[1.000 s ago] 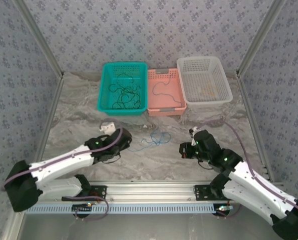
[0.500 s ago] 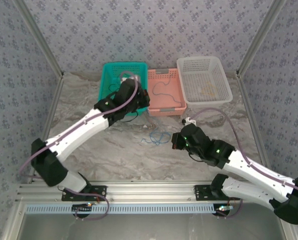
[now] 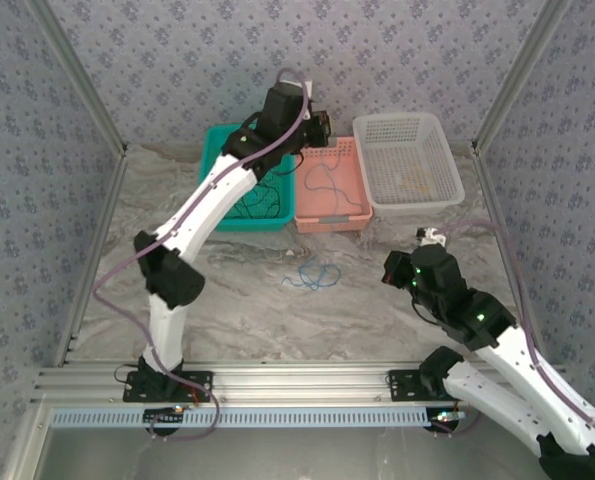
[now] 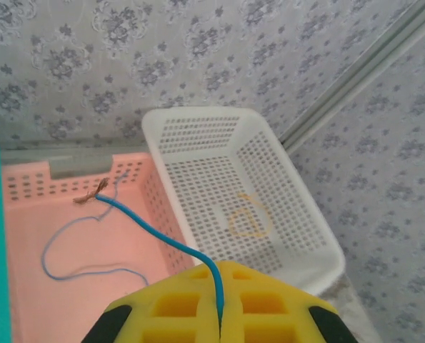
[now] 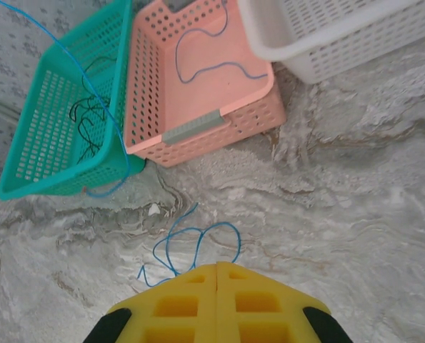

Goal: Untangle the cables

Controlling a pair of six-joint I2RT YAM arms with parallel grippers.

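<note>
**At the far edge of the table: three baskets in a row, one blue cable held aloft**

Against the back wall stand three perforated baskets, side by side and touching.

1. The teal basket [image 3: 209,185] is on the left. It holds a tangle of black cables [image 3: 257,195].
2. The pink basket [image 3: 349,215] is in the middle. One loose blue cable [image 4: 51,250] lies on its floor in an open loop.
3. The white basket [image 3: 447,185] is on the right. It holds a single pale yellowish cable [image 4: 244,221], curled in a small ring near the middle of the floor.

The left gripper [image 4: 219,268] is raised above the far end of the pink basket. Its fingers are clamped together on a held blue cable [image 4: 162,239], which passes through the seam between them. The short free end of this cable sticks out over the pink basket and finishes in bare coppery strands. In the right wrist view the rest of it runs down across the teal basket. Its lower end curls in the air in front of that basket's near wall.

The right gripper [image 5: 217,266] is raised well above the table, on the near right. Its fingers are pressed together with nothing between them. A tabletop blue cable [image 3: 312,275] lies in loose loops below and ahead of its fingertips, apart from all three baskets.
</note>
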